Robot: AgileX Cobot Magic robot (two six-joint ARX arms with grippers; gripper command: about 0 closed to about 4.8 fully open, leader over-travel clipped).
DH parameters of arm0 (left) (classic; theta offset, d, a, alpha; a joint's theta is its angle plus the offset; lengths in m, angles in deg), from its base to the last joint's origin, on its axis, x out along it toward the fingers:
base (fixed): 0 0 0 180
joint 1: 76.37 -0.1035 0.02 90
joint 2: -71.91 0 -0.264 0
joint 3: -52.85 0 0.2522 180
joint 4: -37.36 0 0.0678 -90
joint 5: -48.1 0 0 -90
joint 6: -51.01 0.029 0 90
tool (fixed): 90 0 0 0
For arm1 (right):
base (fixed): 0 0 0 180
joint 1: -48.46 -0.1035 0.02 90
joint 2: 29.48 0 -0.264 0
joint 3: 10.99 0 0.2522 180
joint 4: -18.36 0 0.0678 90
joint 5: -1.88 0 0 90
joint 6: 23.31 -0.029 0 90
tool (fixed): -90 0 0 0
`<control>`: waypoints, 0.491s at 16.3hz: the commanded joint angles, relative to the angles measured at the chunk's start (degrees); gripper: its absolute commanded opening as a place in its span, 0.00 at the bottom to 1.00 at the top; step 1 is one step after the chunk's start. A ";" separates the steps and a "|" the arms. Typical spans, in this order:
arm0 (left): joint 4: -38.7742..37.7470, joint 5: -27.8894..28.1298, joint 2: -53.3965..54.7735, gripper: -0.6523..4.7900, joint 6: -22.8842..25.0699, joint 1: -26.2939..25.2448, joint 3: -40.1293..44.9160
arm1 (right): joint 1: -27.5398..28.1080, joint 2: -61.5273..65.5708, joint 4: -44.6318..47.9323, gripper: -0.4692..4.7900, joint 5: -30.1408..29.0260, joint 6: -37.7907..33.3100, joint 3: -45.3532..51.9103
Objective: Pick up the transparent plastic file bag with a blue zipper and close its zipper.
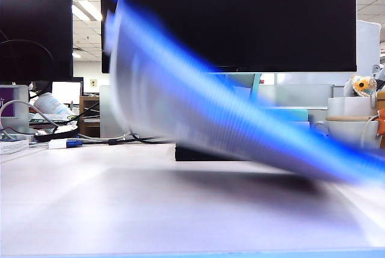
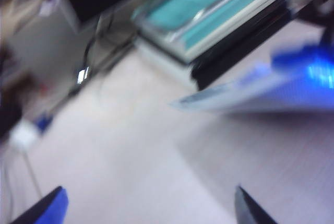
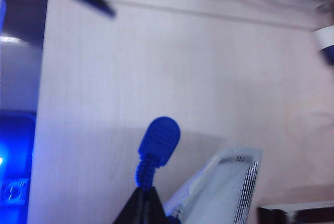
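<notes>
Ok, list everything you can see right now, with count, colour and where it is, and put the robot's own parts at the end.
file bag: one, translucent whitish, blue trim, blurred, slanting in the air above the table
zipper pull: one, blue, pinched by its cord in the right gripper
table: one, pale wood
stacked books: teal and white on black, behind the bag
monitors: two, black, at the back
cables: several, dark and white, back left
left gripper: open, above bare table
right gripper: shut on the zipper pull's cord
</notes>
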 commanded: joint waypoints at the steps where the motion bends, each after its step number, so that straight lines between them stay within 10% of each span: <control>1: 7.93 -9.53 1.01 0.88 6.60 -0.07 -0.28 | -0.24 -5.31 0.44 0.09 -4.20 -2.51 -1.03; 8: 20.04 -36.20 8.26 0.88 6.97 -0.04 -0.28 | -0.28 -9.38 0.11 0.09 -15.17 -7.30 -1.01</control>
